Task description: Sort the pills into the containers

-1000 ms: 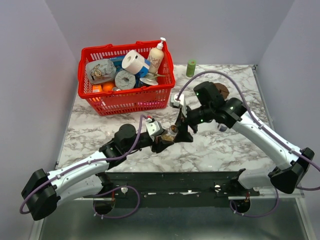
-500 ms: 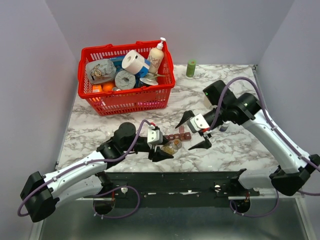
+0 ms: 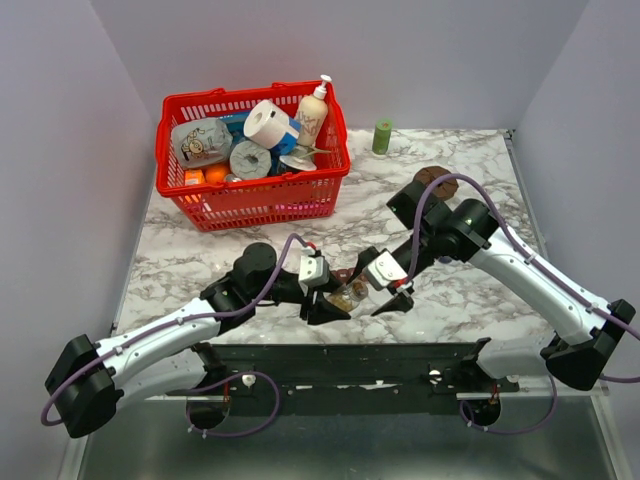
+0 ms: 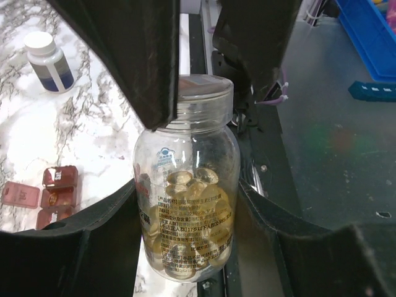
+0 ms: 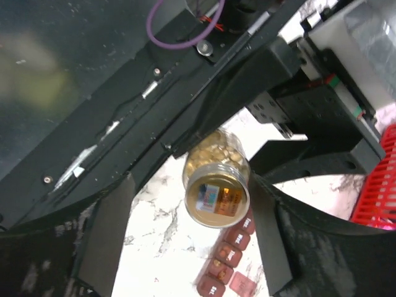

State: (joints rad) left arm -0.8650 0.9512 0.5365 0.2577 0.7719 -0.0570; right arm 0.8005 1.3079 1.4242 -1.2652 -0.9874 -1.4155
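Top external view: the bottle (image 3: pixel 350 294) is seen near the front edge of the table (image 3: pixel 200 255), between the two arms.
Bottle: clear, with a printed label; in the left wrist view it is shown top end up.
Left gripper (image 3: pixel 333 300): clamped on the bottle's body, one finger pressed to each side.
Right gripper (image 3: pixel 381 283): jaws are spread apart, with one finger on either side of the bottle's top end. A gap is seen only on the left side in the right wrist view; contact cannot be told.
Pills (image 4: pixel 190 213): amber, heaped inside the bottle up to about the middle.
Containers (image 5: pixel 228 257): a maroon strip laid flat on the table just beside the bottle, on its basket side. Most lids are closed and one looks folded open. Whether a pill lies inside cannot be told.
White-capped bottle (image 4: pixel 49 60): stood upright on the table, well apart from the bottle, on the right arm's side.
Basket (image 3: pixel 250 205): red, filled with goods, well behind the bottle and to its left.
Green cap (image 3: pixel 382 137): set at the back of the table, far behind the bottle.
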